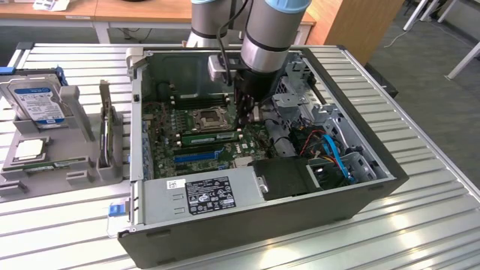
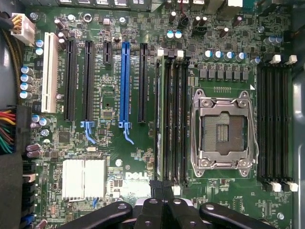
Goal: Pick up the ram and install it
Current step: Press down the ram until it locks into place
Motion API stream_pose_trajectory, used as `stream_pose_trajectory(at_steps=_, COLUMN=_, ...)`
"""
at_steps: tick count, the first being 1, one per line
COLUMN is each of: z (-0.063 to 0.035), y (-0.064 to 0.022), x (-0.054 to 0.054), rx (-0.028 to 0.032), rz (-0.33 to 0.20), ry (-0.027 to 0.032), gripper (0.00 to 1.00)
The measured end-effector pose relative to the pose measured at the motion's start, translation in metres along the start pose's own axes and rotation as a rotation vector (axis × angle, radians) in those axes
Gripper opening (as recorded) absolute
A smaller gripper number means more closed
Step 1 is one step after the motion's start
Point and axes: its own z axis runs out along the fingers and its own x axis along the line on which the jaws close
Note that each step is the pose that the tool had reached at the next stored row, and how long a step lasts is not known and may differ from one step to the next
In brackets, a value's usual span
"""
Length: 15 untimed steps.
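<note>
- Gripper [image 2: 159, 202] is fully closed – the wrist view shows its black fingers pinched together right at the end of the memory slot bank beside the CPU socket [image 2: 224, 131].
- Nothing visibly sits between the fingers; whether they press on the stick's end I cannot tell.
- The ram [image 1: 212, 136] lies in a slot just next to the socket, level with the board, running toward the gripper in the exterior view. In the wrist view it reads as the green strip [image 2: 157, 119] in the first slot of that bank.
- My read: pick-up is done and the stick is in the slot; whether the latches have clicked home is not visible, so full seating is unconfirmed.
- Arm pose – wrist vertical, reaching straight down into the open PC case [image 1: 360, 191], tool over the board's middle.
- Farther out, on the exterior view's left: a grey fixture tray [image 1: 75, 174] on the desk [image 1: 420, 236], holding a hard drive [image 1: 36, 101] and another green stick [image 1: 56, 165], well apart from the arm.
</note>
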Motion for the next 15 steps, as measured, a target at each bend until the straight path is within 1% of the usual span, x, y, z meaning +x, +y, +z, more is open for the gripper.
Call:
stream_pose_trajectory(at_steps=8, z=0.0067, y=-0.0003, x=0.0005, rx=-0.0002, rz=0.000, ry=0.0002, gripper=0.10)
stream_pose_trajectory(at_steps=15, z=0.0073, y=-0.0004, x=0.0004, rx=-0.0002, rz=0.000, ry=0.0002, gripper=0.10)
